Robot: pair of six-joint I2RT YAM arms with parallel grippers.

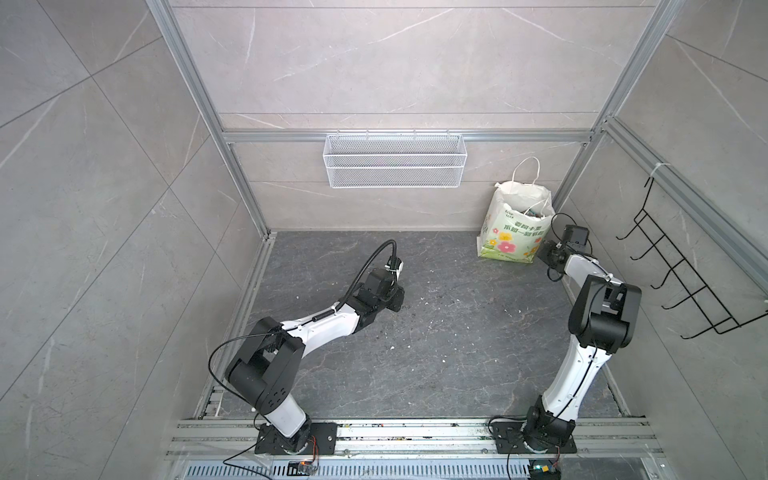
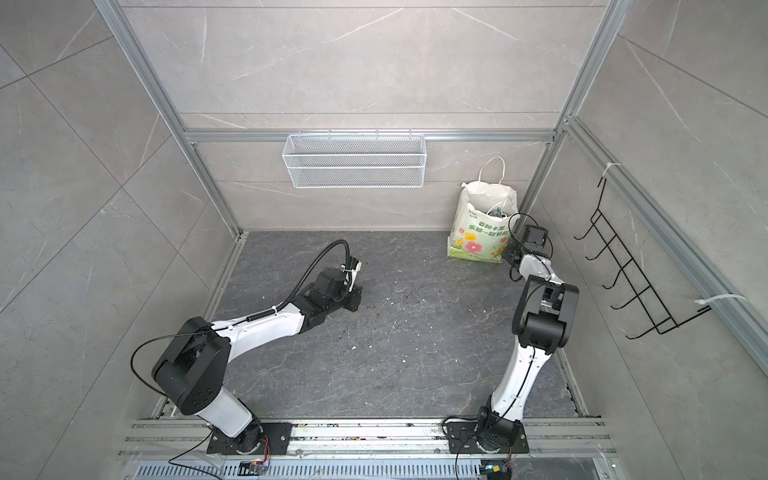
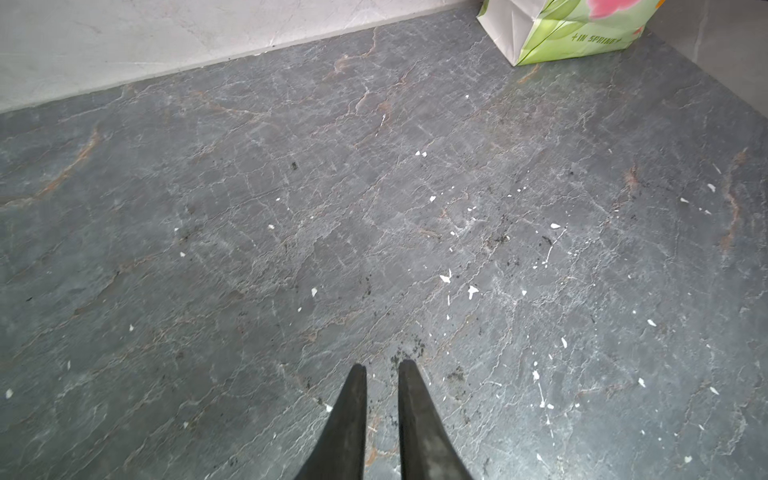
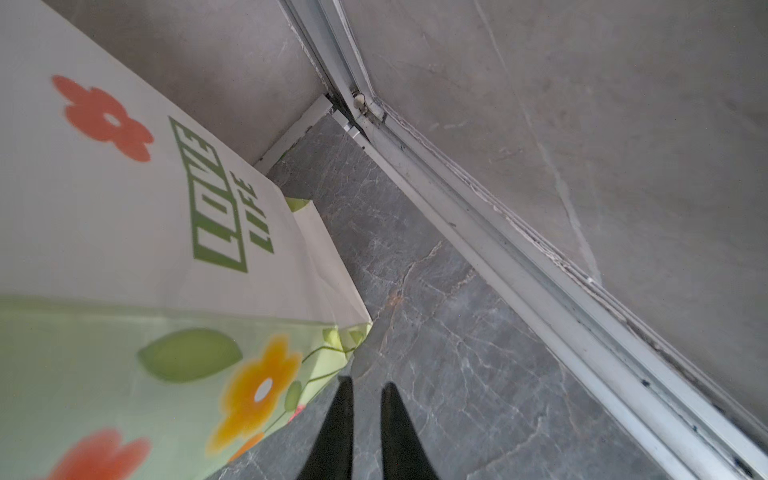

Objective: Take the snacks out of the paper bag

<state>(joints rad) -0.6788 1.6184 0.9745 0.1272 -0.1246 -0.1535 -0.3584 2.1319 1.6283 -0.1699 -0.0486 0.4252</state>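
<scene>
Left arm [image 1: 328,326] stretched low; right arm [image 1: 573,374] beside paper bag [image 1: 509,232].

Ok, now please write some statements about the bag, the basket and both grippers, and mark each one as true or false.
1. The paper bag stands upright in the far right corner. True.
2. The wire basket lies beside the bag. False: it hangs on the back wall.
3. The right gripper holds a snack. False: it is empty, jaws slightly apart, next to the bag's lower corner.
4. The left gripper is over bare dark floor, away from the bag. True.
</scene>
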